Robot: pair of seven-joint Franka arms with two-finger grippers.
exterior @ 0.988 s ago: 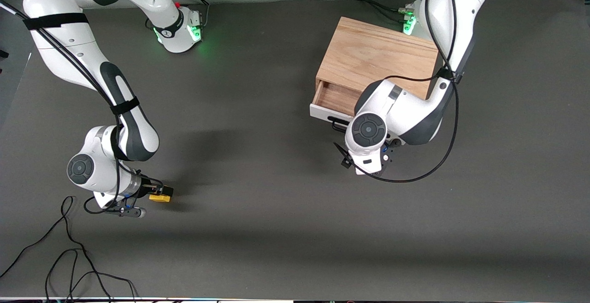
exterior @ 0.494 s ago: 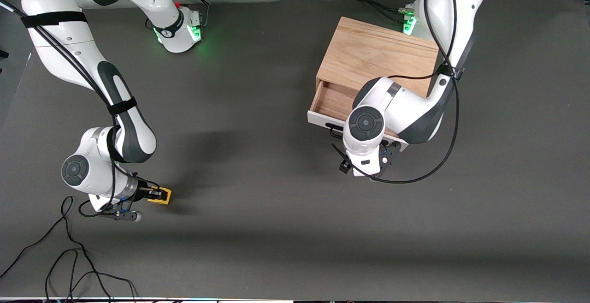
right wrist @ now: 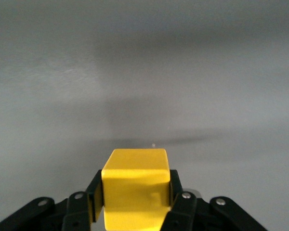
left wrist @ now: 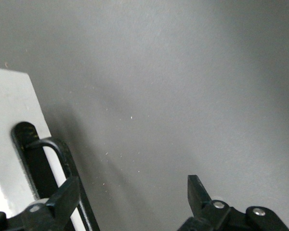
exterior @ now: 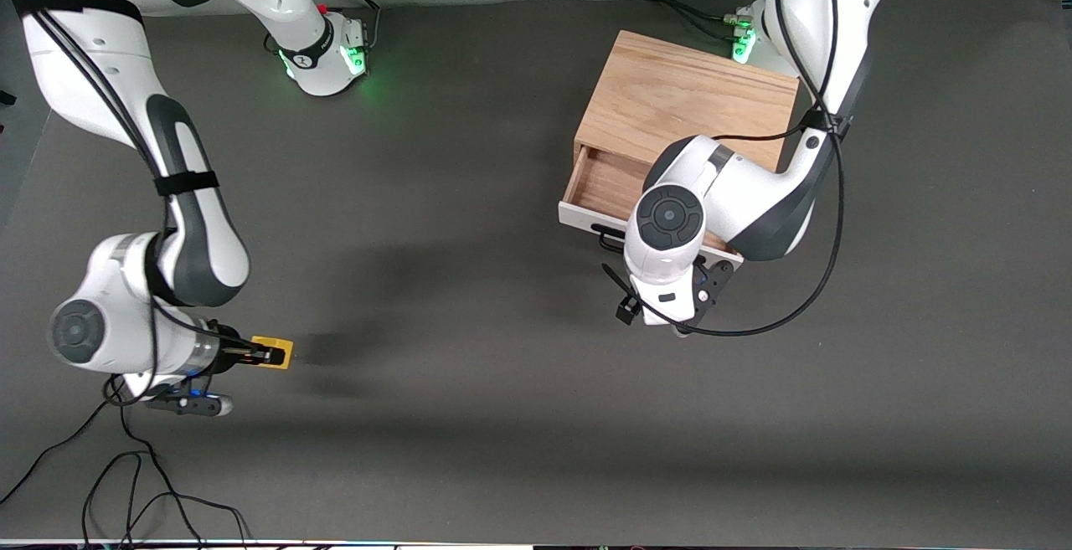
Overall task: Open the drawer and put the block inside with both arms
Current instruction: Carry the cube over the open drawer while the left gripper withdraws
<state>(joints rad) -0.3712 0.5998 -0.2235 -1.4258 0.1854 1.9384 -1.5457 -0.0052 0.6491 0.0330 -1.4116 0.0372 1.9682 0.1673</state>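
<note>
Right gripper (exterior: 266,355) is clamped on the block (exterior: 273,352), fingers (right wrist: 176,195) squeezing both side faces, and it's over bare mat at the right arm's end of the table, well apart from the cabinet (exterior: 687,102). Drawer (exterior: 615,186) is part open, wood floor showing. My left gripper (left wrist: 130,202) has its fingers spread, one beside the handle (left wrist: 62,159), not pinching it; the left wrist hangs over much of the drawer mouth. My call: carry the block high and level toward the drawer, keep the squeeze constant, and get the left arm clear first. Risks: arms clashing over the opening, or clipping the white front (exterior: 586,217). Release low inside.
</note>
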